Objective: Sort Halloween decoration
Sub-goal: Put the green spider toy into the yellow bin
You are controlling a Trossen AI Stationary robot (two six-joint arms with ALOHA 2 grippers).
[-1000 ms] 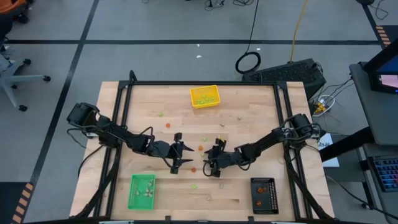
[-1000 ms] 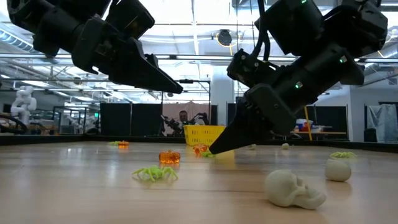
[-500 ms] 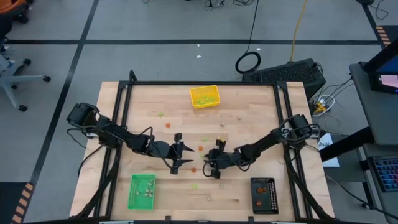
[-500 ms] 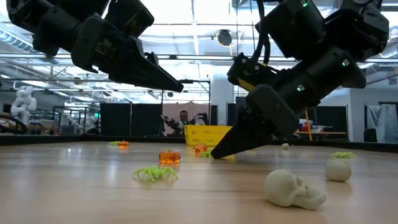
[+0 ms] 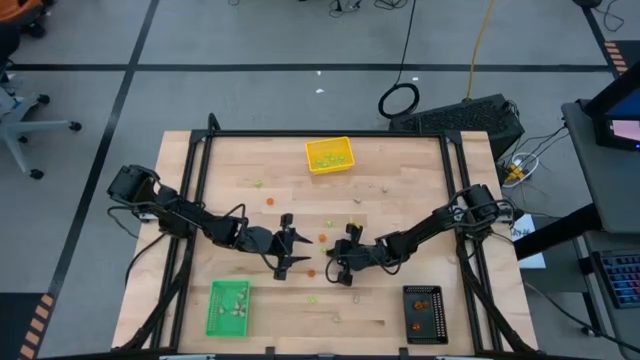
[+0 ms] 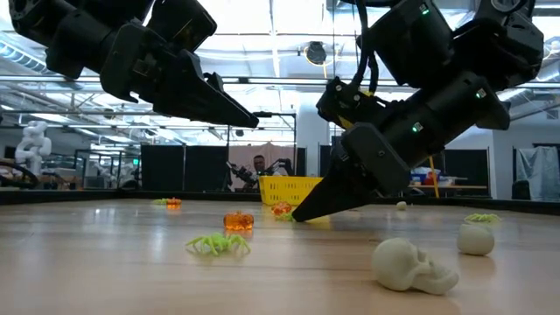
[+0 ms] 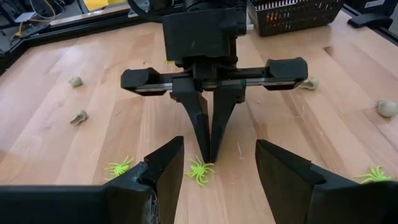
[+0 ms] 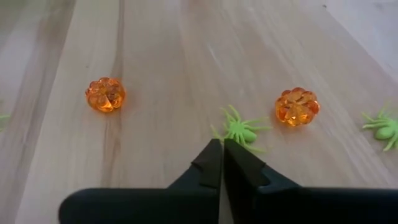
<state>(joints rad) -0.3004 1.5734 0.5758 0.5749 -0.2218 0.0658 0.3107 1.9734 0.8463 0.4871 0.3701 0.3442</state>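
Small Halloween decoration pieces lie scattered on the wooden table. In the right wrist view a light green spider (image 8: 242, 132) lies between two orange pumpkins (image 8: 105, 94) (image 8: 297, 106). My right gripper (image 8: 222, 148) is shut, its tips low at the table right beside that spider's near legs (image 7: 199, 169). My left gripper (image 7: 217, 180) hangs open above the table, facing the right one from the left, with nothing between its fingers. A pale skull (image 6: 411, 265) and another green spider (image 6: 218, 244) lie near the front. My right gripper comes slanting down from the table's right, its shut fingertips (image 8: 211, 155) standing at the green spider's near legs (image 8: 219, 135). The spider lies flat on the table. I cannot tell whether a leg is caught between the fingers or only touched.
A yellow tray (image 5: 329, 155) stands at the far middle, a green tray (image 5: 228, 306) at the near left, a black tray (image 5: 425, 313) at the near right. More pieces dot the table, among them a green spider (image 8: 382, 127) and pale lumps (image 7: 76, 81).
My right gripper has shut its fingers beside the green spider while staying low over the same spot. The left arm has kept still, and the pieces on the table lie where they were.
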